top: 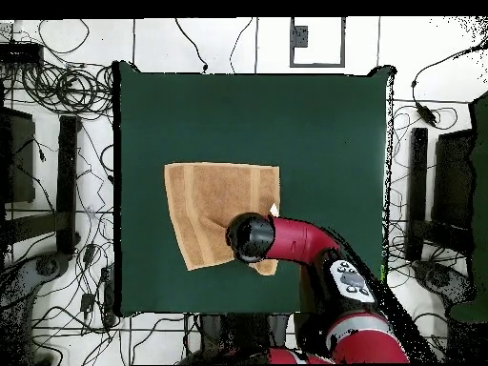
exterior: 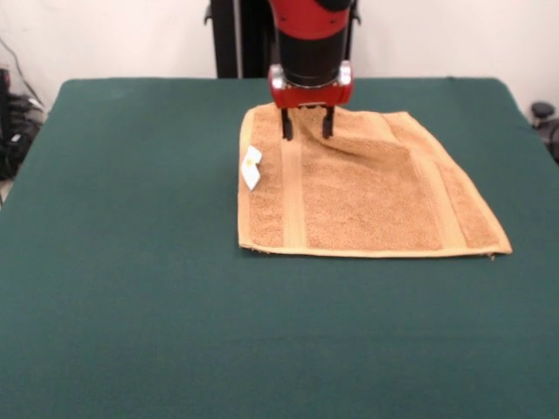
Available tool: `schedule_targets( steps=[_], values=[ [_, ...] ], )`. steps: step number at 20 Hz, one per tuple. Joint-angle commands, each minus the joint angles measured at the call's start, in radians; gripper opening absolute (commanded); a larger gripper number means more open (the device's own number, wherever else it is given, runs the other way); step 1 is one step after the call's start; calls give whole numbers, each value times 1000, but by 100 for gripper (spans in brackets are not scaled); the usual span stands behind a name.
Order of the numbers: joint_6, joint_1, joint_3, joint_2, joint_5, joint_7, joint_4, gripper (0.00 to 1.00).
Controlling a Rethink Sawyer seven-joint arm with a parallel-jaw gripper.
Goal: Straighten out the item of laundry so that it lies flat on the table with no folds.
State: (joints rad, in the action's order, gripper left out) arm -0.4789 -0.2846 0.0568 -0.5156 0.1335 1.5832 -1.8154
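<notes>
Best done by dragging the towel (exterior: 362,196), mid-worktop (exterior: 131,305) with white tag (exterior: 251,166) at its left edge, outward until the diagonal ridge flattens. Hand (exterior: 307,125) released, prongs apart over the far edge; seen only from the front, hidden overhead beneath the arm (top: 286,238).

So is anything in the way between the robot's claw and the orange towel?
No, nothing visible. The black two-fingered gripper hangs open right over the far edge of the small orange-tan terry towel, where the cloth is rumpled. The dark green felt table around the towel holds nothing else.
</notes>
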Motion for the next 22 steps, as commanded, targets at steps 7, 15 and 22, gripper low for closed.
schedule_targets(
  steps=[7, 15, 22],
  values=[
    [1, -10, 91, 32, -50, 130, 31, 100],
    [1, -13, 156, 53, -107, 148, 13, 100],
    [-32, -22, 166, 62, -111, 111, 30, 100]
  ],
)
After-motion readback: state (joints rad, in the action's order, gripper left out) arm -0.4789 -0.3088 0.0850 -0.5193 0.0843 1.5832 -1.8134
